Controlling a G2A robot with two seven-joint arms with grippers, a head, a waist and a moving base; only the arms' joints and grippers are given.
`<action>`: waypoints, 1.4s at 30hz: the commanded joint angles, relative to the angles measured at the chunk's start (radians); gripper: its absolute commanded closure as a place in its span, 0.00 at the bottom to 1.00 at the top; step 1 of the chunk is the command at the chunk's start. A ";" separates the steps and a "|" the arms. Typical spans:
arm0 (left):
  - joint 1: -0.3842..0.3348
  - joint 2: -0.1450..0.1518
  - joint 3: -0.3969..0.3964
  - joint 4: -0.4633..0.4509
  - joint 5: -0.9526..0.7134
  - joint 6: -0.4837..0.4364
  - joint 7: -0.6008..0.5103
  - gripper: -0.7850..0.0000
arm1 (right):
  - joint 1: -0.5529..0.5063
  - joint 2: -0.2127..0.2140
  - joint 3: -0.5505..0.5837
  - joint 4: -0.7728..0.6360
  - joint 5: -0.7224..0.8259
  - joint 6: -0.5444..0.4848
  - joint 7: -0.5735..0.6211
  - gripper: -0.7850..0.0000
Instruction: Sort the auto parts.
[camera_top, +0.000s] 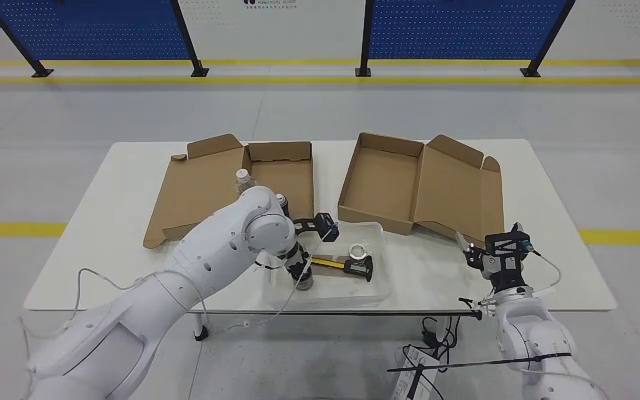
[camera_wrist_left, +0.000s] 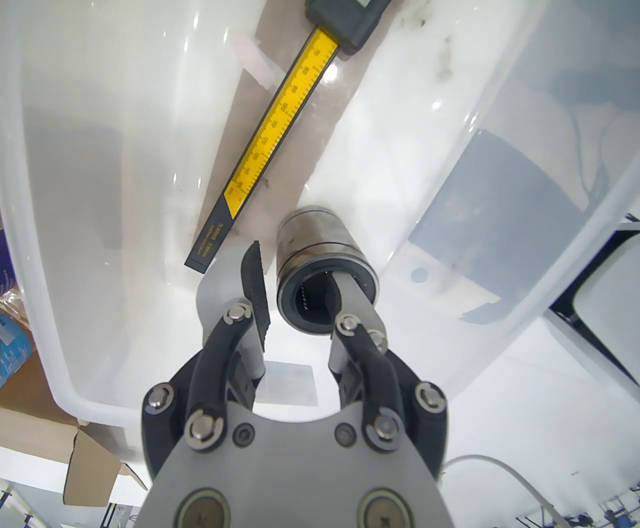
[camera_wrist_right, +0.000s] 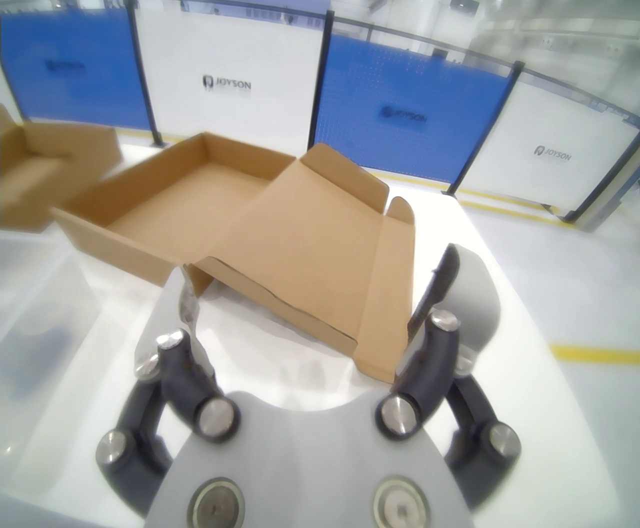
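I've got L gripper (camera_wrist_left: 295, 270) fingers apart: one in the bearing (camera_wrist_left: 320, 240) bore, other just outside its wall; axis runs along fingers. Bearing's at bin (camera_wrist_left: 35, 280) 7 o'clock corner. R gripper (camera_wrist_right: 316, 270) apart too, farther off at 3 o'clock.

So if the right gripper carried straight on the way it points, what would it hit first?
Probably a partition panel beyond the table, which stands straight ahead of the open right gripper; how far off is hard to judge.

An industrial test hall; blue partition panels (camera_top: 90, 30) and yellow floor lines (camera_top: 20, 229) beyond the white table (camera_top: 560, 200).
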 joint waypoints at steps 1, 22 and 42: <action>-0.003 -0.003 0.004 0.008 -0.009 0.000 0.000 0.57 | 0.000 0.000 0.000 0.000 0.000 0.000 0.000 0.00; -0.022 -0.008 0.023 0.023 -0.074 -0.003 0.003 1.00 | 0.000 0.000 0.000 0.000 0.000 0.000 0.000 0.00; 0.030 0.056 -0.097 -0.200 -0.041 0.031 -0.006 1.00 | 0.000 0.000 0.000 0.000 0.000 0.000 0.000 0.00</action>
